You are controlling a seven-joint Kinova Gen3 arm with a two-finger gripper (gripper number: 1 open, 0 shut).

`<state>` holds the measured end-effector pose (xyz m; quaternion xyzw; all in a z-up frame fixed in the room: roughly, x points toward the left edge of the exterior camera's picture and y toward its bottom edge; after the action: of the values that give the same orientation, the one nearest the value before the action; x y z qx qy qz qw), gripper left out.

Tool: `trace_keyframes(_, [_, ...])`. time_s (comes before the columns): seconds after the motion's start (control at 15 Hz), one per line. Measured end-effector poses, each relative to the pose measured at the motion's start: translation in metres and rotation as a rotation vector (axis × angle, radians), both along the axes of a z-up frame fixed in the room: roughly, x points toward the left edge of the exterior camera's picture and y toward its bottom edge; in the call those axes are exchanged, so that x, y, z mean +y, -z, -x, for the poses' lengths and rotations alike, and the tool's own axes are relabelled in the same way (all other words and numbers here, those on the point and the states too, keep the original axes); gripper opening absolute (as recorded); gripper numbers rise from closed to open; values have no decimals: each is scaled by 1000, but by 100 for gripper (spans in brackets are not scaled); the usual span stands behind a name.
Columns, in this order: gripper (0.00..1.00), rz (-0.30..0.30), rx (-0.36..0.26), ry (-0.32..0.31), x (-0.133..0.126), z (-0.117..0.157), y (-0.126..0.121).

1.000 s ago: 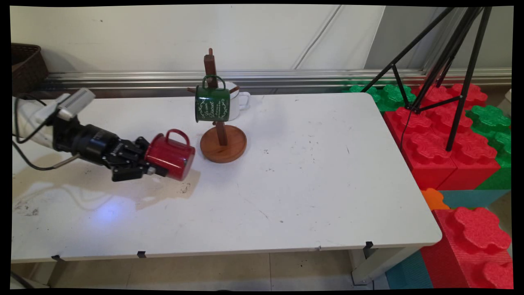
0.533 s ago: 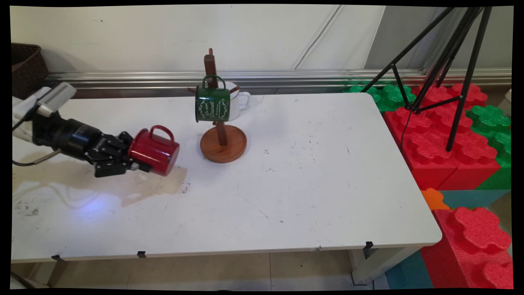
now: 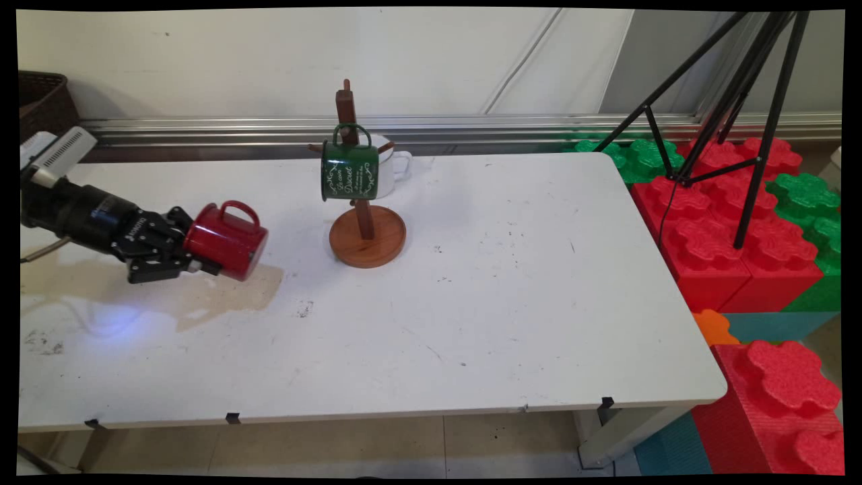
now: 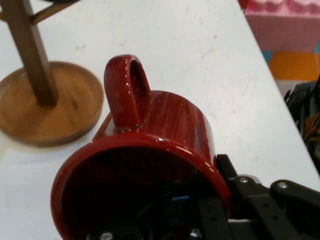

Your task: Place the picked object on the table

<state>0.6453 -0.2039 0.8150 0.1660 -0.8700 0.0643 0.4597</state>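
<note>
My gripper (image 3: 192,259) is shut on the rim of a red mug (image 3: 227,240), one finger inside and one outside. The mug lies on its side in the air just above the table's left part, handle up, its bottom pointing right toward the stand. In the hand view the red mug (image 4: 150,150) fills the lower middle, its open mouth toward the camera. A wooden mug stand (image 3: 363,229) with a round base stands right of it; a green mug (image 3: 349,172) hangs on its front peg and a white mug (image 3: 394,165) behind.
The white table (image 3: 505,283) stretches right. A dark basket (image 3: 40,101) sits at the far left by the wall. Red and green foam blocks (image 3: 734,222) and a black tripod (image 3: 727,101) stand beyond the table's right edge.
My gripper has drawn back to the left with the red mug, moving it away from the stand and slightly upward in the picture.
</note>
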Motion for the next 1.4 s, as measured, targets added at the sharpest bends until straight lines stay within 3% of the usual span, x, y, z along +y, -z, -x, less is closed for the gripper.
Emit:
trace_keyframes(0.53, [0,37,-166,34,6,-23,-16])
trace_keyframes(1.4, [0,76,-353,108,11,-35,-15])
